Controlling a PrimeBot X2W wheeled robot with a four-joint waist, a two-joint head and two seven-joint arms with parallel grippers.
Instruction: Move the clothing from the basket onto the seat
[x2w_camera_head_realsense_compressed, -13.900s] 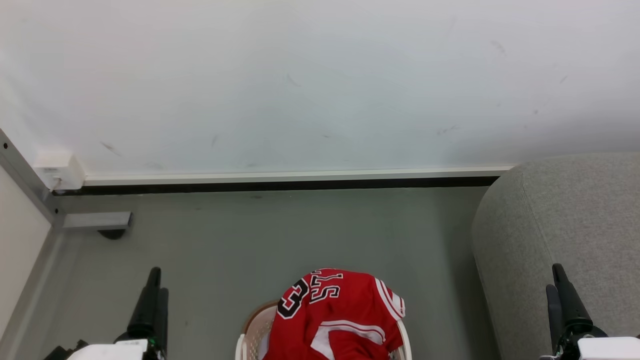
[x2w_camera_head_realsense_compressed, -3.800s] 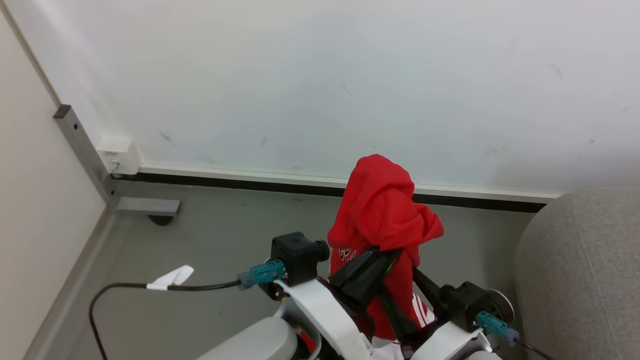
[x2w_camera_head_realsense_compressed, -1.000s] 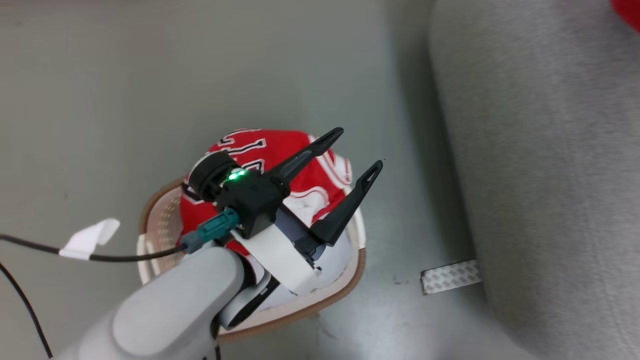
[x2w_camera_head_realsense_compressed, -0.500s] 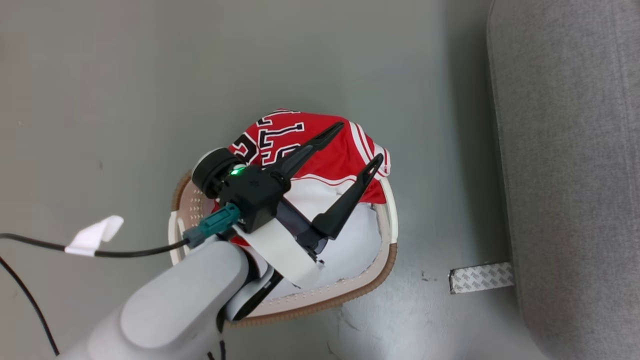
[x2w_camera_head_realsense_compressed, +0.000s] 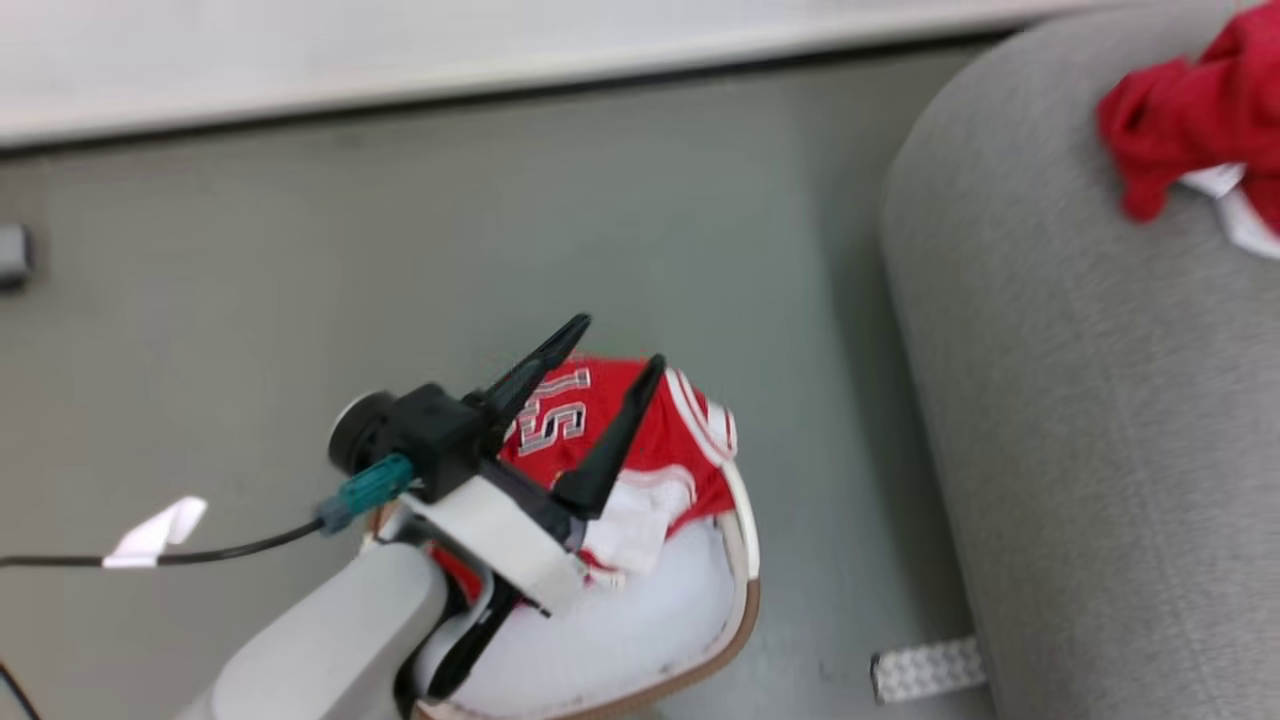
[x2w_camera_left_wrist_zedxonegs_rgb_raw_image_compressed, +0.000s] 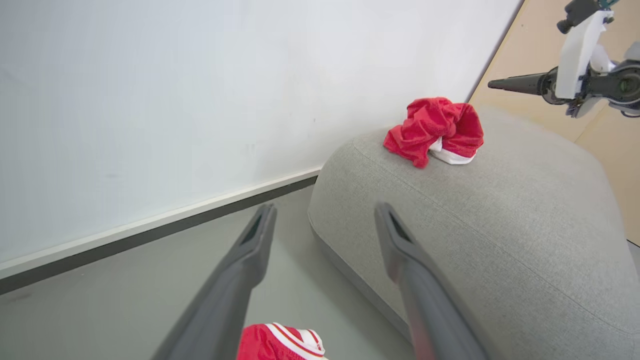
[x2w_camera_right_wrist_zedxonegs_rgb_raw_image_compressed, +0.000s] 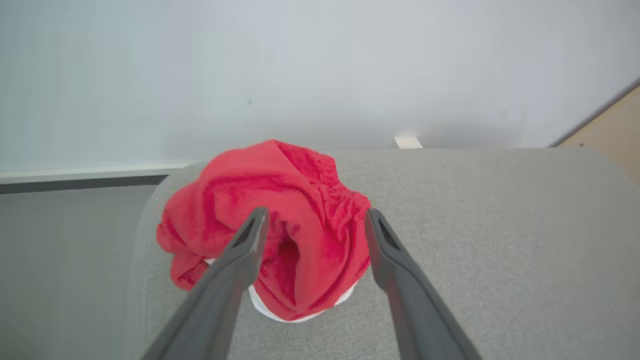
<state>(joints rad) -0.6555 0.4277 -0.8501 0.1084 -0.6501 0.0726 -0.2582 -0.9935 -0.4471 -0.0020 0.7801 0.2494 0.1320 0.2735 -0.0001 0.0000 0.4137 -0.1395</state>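
Note:
A red jersey (x2w_camera_head_realsense_compressed: 650, 430) with white trim lies in the round cream basket (x2w_camera_head_realsense_compressed: 745, 600) on the floor. Just above it hovers my left gripper (x2w_camera_head_realsense_compressed: 618, 344), open with nothing between its fingers; in its own wrist view the left gripper (x2w_camera_left_wrist_zedxonegs_rgb_raw_image_compressed: 325, 207) points towards the seat (x2w_camera_left_wrist_zedxonegs_rgb_raw_image_compressed: 475, 225). A pair of red shorts (x2w_camera_left_wrist_zedxonegs_rgb_raw_image_compressed: 435, 127) lies crumpled on the far end of the grey seat (x2w_camera_head_realsense_compressed: 1080, 450). My right gripper (x2w_camera_right_wrist_zedxonegs_rgb_raw_image_compressed: 316, 212) is open over the seat, short of that garment (x2w_camera_right_wrist_zedxonegs_rgb_raw_image_compressed: 250, 180) and apart from it. From the left wrist it appears as the right gripper (x2w_camera_left_wrist_zedxonegs_rgb_raw_image_compressed: 495, 84), raised beyond the seat.
A white wall with a dark baseboard (x2w_camera_left_wrist_zedxonegs_rgb_raw_image_compressed: 150, 235) runs behind the grey floor. A strip of tape (x2w_camera_head_realsense_compressed: 925, 668) lies on the floor by the seat's base. A black cable with a white tag (x2w_camera_head_realsense_compressed: 155, 530) trails from my left wrist.
The head camera has swung, so the wall and the seat's far end now show, with the crumpled shorts lying free there. My left gripper stays open above the basket.

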